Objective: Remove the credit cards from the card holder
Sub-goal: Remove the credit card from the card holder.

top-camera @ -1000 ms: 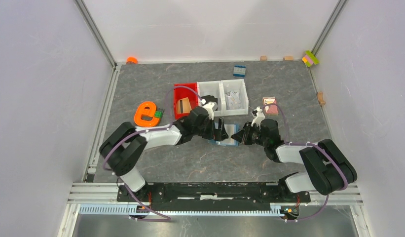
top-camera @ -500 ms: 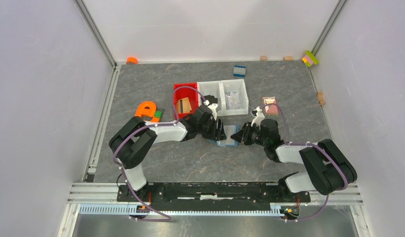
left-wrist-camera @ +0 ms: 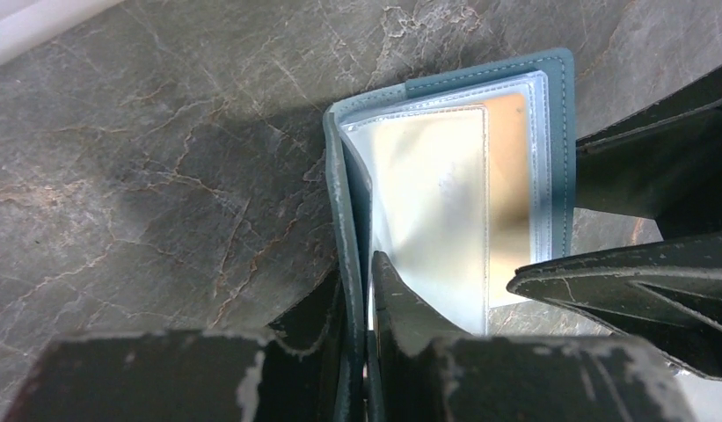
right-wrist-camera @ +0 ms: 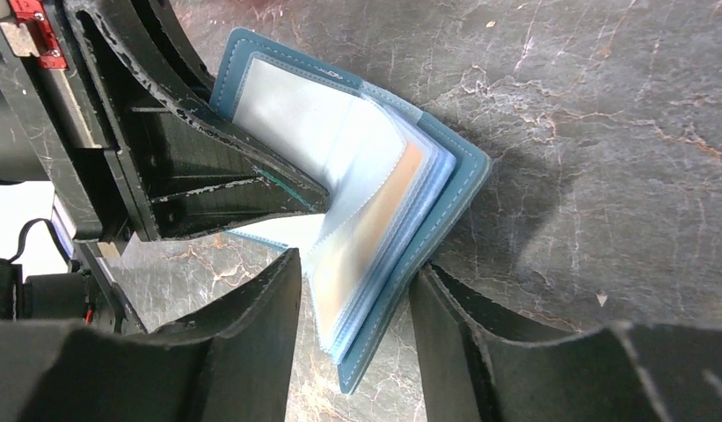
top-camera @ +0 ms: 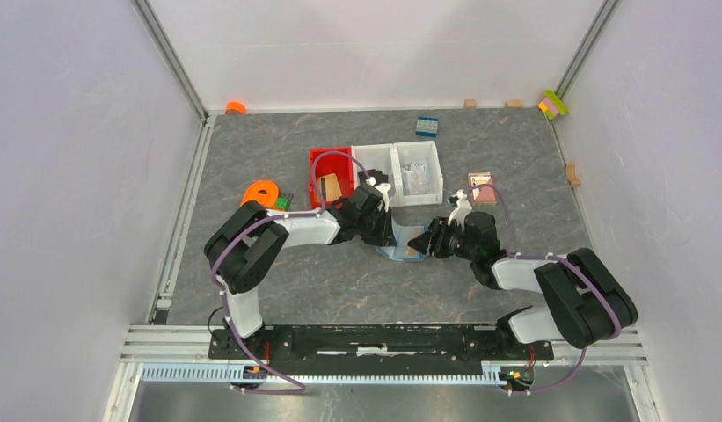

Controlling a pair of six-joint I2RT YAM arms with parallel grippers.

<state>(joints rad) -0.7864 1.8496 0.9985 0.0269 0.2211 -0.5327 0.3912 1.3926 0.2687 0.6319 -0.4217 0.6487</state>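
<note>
Just left of the middle of the overhead view we see a tan card (top-camera: 329, 186) in the red bin (top-camera: 342, 200), with the left arm's cable looping across it. On the table in front of the bins lies the open card holder (right-wrist-camera: 455, 186), mostly covered from above by both wrists. The left gripper (left-wrist-camera: 361, 268) is clenched on its left cover, which stands on edge between the fingers. We cannot see the cover's lower end behind them. A tan-gold credit card (left-wrist-camera: 506, 176) sits in a clear sleeve, blurred by glare and with one corner hidden behind the right arm's fingers. We cannot count any cards beneath it. The right gripper (right-wrist-camera: 357, 264) has let go. Its fingers are spread either side of the fanned sleeves, and we cannot tell whether they touch.
</note>
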